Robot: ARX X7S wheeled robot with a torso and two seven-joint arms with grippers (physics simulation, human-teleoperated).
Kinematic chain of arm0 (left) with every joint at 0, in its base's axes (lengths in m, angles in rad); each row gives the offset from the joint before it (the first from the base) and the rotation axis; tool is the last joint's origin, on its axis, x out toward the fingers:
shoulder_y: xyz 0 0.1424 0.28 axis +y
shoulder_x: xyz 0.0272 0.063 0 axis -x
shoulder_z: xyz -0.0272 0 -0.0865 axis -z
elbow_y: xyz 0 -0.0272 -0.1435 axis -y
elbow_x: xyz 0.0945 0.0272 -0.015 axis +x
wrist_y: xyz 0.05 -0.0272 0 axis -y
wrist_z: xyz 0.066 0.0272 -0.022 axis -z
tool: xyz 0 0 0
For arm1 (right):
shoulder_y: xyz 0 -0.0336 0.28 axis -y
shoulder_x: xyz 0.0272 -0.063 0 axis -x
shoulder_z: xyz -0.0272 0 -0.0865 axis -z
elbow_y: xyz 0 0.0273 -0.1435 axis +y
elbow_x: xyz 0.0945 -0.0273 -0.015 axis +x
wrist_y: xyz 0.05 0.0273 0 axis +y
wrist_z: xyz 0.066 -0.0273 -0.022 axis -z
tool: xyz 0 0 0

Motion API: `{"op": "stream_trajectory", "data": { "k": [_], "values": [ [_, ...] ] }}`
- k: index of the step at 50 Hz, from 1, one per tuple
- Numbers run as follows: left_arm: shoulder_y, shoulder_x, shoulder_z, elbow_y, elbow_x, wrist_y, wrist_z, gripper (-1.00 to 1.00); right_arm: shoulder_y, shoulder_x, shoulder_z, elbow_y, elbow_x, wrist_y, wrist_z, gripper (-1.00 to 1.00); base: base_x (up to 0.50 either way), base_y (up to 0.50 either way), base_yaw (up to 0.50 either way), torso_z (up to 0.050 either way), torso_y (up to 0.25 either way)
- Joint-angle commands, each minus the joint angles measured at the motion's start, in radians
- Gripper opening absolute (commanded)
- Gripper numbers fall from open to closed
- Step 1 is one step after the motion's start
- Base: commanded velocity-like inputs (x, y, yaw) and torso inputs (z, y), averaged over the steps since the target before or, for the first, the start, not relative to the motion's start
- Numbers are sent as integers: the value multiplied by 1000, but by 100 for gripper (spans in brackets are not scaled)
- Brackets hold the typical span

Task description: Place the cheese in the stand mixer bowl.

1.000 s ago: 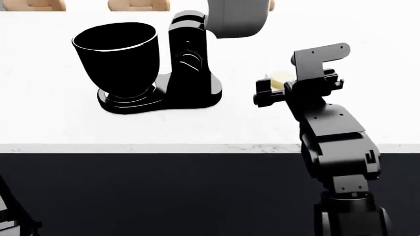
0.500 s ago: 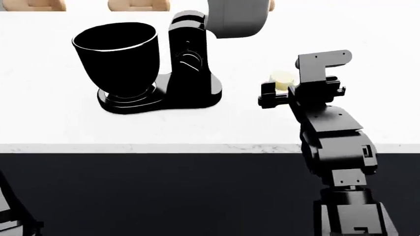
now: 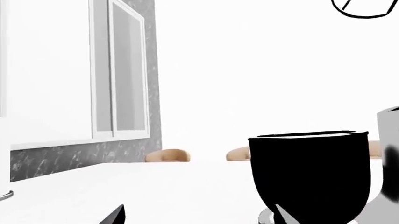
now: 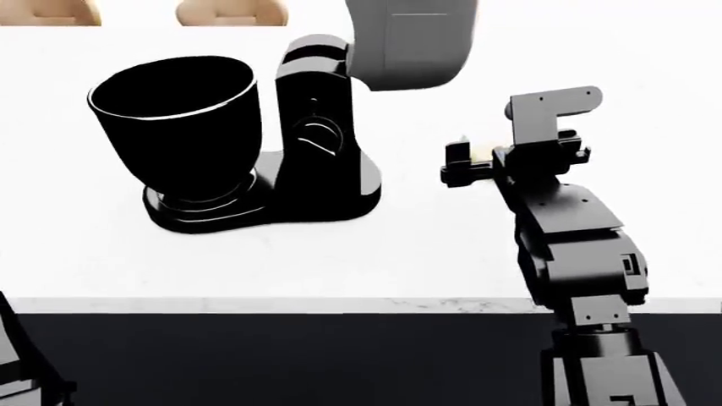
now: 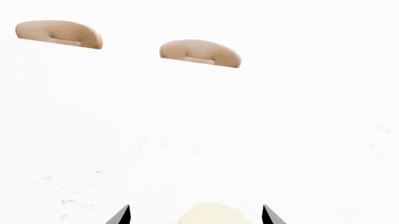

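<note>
In the left wrist view, the stand mixer bowl rises glossy and black with a thin bright rim, standing on the mixer's base. Two dark tips of the left hand show at the picture's lower edge with a wide gap between them — spread, holding nothing. Tan rounded wooden shapes sit at the far edge of the surface, beside a grey speckled wall with white cabinet doors.

In the head view, the bowl sits on the black mixer base, with the grey mixer head tilted up behind and to its right. The right hand reaches over the surface well to the right of the mixer, and a sliver of the pale yellow cheese shows just at its black fingers — apart from the bowl.

In the right wrist view, the cheese lies on the white surface between the two dark fingertips. The tips stand clear of it on either side, so the right hand is spread around the cheese, not pinching it. Two tan wooden shapes lie far beyond.
</note>
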Motion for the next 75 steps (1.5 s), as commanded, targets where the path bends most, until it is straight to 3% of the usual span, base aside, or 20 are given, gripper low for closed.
{"op": "stream_trajectory", "data": {
  "k": [1,16,62,75],
  "values": [
    [-5,2,2,-4,2,-3,2,100,6,3,-4,19,-3,-11,15,100,0,0,0,0,0],
    [-9,6,2,-9,1,-6,5,100,27,9,-13,94,-39,-37,79,100,0,0,0,0,1],
    [-29,9,13,-24,0,-21,10,100,35,1,-11,187,34,49,34,100,0,0,0,0,0],
    [-37,10,20,-31,2,-25,12,100,63,1,-7,279,38,-5,37,100,0,0,0,0,0]
  ]
}}
